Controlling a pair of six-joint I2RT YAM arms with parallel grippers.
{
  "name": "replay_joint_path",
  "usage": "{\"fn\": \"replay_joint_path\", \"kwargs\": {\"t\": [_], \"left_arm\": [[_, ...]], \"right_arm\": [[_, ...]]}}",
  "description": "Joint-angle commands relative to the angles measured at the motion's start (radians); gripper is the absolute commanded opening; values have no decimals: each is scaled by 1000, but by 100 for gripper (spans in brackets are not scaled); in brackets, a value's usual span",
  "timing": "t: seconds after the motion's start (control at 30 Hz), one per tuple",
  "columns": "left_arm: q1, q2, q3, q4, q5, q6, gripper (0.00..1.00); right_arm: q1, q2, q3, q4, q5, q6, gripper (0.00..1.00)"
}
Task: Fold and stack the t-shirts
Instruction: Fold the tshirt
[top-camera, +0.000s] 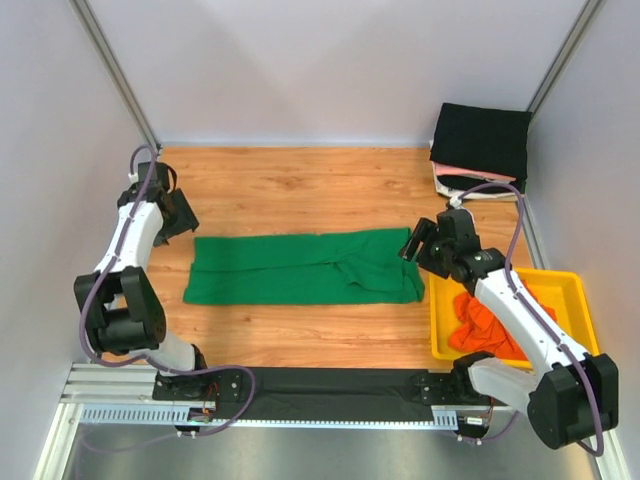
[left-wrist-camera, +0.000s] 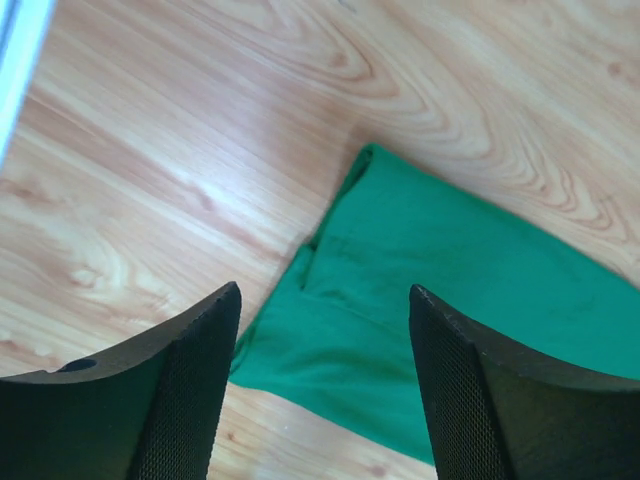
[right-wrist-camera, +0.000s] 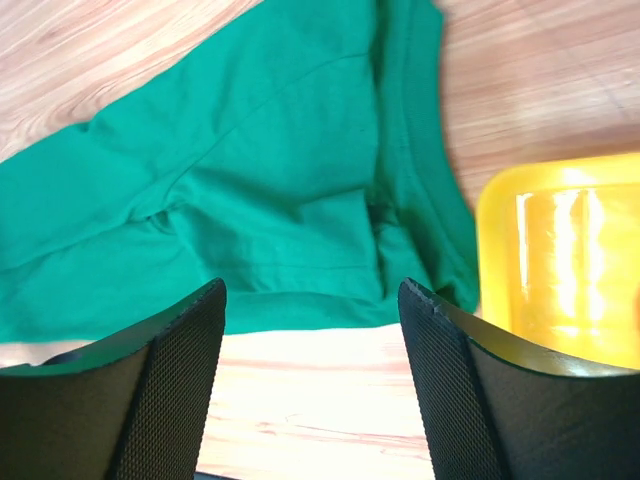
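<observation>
Left end effector (left-wrist-camera: 325, 300) and right end effector (right-wrist-camera: 312, 290), gaping (both empty), tilted over green t-shirt (top-camera: 300, 268)

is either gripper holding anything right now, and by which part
Nothing is held. The left gripper and the right gripper are both open, each over one end of the folded green fabric t-shirt, with no cloth between their fingers.

The t-shirt (top-camera: 300, 267) is plain green, on a table (top-camera: 300, 190) of pale wood grain. The bin (top-camera: 540, 277) is yellow and holds orange cloth (top-camera: 480, 325).
</observation>
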Motion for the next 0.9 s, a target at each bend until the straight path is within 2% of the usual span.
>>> {"fn": "replay_joint_path", "kwargs": {"t": [0.0,0.07,0.17,0.27,0.4,0.5,0.57,0.7,0.8,0.87], "left_arm": [[7,-79,10,21,-83,-11,74],[1,-87,11,37,-41,6,70],[-66,-59,24,32,-19,29,66],[-195,11,53,-18,-5,3,64],[-285,106,73,-72,-1,-43,60],[-318,180,53,-71,38,-86,59],[-327,249,57,-74,73,-97,55],[-335,303,36,-66,99,-127,53],[-339,309,11,-57,108,-138,51],[-343,309,-2,-51,125,-141,51]], "right_arm": [[0,35,75,-33,81,17,72],[3,64,96,1,52,12,72],[35,165,138,50,-23,29,71],[89,378,238,38,-29,44,69],[115,587,334,3,-60,104,69],[123,723,394,1,-107,127,68],[132,805,421,0,-127,133,68],[133,912,512,-26,-132,116,68],[118,1009,627,-65,-128,87,68],[95,1114,771,-105,-134,64,68]]}}
